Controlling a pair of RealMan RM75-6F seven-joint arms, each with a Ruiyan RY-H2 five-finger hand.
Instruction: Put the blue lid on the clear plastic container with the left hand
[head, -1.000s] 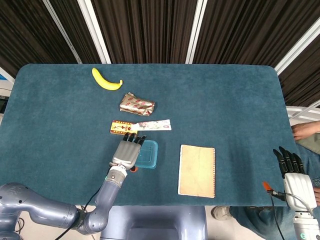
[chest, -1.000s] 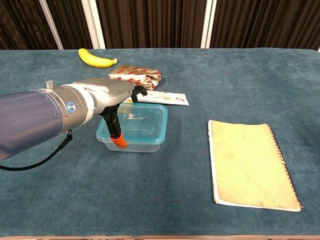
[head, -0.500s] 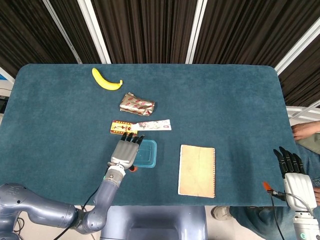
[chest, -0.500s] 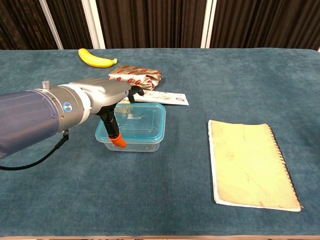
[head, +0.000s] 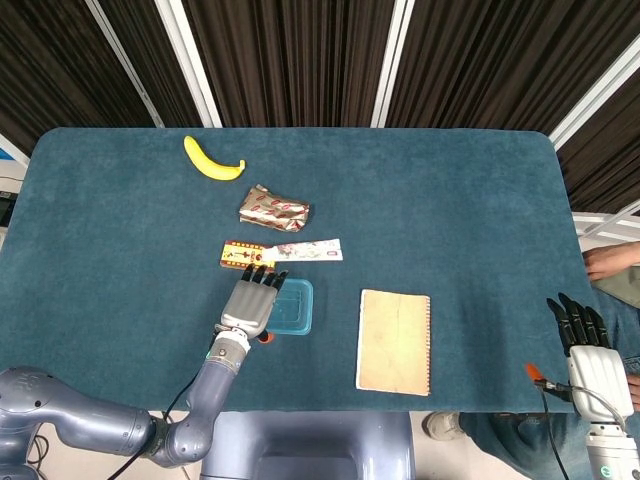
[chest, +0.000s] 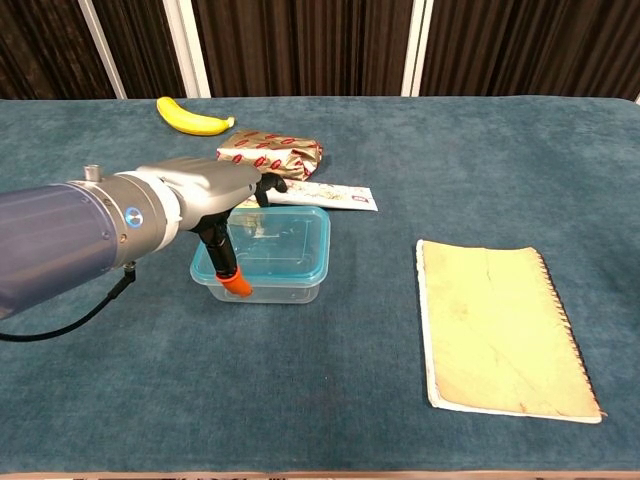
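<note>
You are looking at a wide table (head: 450, 200) covered in teal cloth. A tan spiral notebook (head: 394, 341) lies right of centre, well apart from everything else. Near the middle sits the clear plastic container (chest: 268, 262), and the blue lid (chest: 280, 238) already appears to rest on top of it, though you cannot tell whether it is snapped down all round.

Your left hand (head: 250, 303) hovers over the container's left edge, fingers stretched forward and holding nothing; contact with the lid cannot be confirmed. Your right hand (head: 586, 345) waits off the table's right edge, fingers straight and empty.

Expect a light, thin, slightly flexible lid on a light box that may slide on the cloth. Press near the rim and corners, not the middle.

Behind lie a foil snack packet (head: 274, 209), a flat printed sachet (head: 283, 251) and a banana (head: 211, 160).
</note>
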